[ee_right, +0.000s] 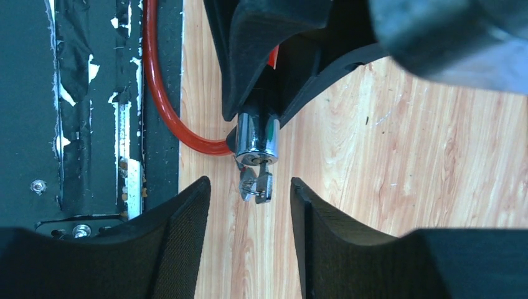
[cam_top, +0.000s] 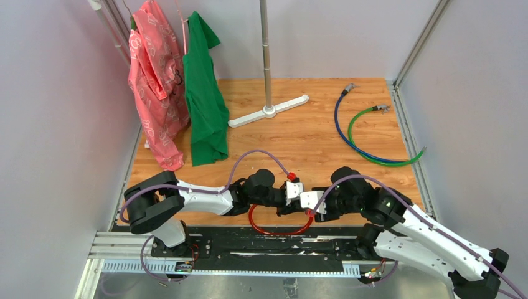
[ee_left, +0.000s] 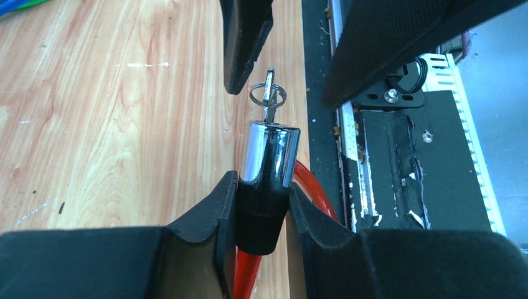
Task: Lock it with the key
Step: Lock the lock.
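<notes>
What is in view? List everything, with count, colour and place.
small silvery metal key: one, silver, in the lock's end
chrome lock cylinder: one, chrome and black, in the left gripper
red cable: one, red, looped at the near table edge
blue cable: one, blue, far right
green cable: one, green, far right
pink garment: one, pink, hanging far left
green garment: one, green, hanging beside it
metal pole stand: one, silver with white foot, far centre
wooden table: one, light brown
left gripper: one, black, shut on the lock
right gripper: one, black, open around the key
</notes>
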Tool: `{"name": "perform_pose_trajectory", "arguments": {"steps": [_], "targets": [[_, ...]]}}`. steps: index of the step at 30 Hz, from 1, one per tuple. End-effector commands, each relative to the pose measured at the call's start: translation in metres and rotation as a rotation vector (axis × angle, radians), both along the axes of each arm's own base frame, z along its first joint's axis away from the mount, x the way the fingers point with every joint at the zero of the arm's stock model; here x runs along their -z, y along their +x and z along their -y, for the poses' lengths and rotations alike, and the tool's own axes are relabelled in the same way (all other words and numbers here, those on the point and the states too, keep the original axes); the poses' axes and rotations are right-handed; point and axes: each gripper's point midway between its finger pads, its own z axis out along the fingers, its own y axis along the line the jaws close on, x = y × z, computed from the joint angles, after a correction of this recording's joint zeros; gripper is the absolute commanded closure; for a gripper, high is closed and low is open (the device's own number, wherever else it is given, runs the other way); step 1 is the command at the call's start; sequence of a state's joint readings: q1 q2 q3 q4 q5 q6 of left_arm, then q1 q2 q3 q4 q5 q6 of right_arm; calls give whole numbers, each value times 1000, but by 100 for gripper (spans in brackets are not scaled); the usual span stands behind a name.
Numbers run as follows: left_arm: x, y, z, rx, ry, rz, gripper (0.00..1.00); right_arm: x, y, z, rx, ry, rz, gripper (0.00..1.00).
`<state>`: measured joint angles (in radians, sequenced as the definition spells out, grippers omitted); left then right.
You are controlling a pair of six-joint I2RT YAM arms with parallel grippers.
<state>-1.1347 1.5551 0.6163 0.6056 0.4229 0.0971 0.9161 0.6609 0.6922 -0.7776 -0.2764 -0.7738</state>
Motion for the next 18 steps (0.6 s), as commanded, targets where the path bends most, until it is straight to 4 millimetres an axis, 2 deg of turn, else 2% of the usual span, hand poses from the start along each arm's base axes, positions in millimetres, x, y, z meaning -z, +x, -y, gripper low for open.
{"name": "perform_pose_trajectory", "arguments": {"steps": [1, 9, 12, 14, 18], "targets": [[19, -17, -8, 56, 61, -51, 100, -6, 7, 4, 69, 4, -9, 51], [18, -18, -8, 58, 59, -48, 100, -13, 15, 1, 106, 23, 3, 73], [18, -18, -8, 57, 59, -49, 100, -16, 16, -2, 110, 33, -7, 76], [17, -18, -8, 59, 58, -49, 100, -16, 15, -4, 108, 36, -19, 73], [17, -19, -8, 62, 56, -47, 100, -16, 10, -5, 102, 35, -49, 54]]}}
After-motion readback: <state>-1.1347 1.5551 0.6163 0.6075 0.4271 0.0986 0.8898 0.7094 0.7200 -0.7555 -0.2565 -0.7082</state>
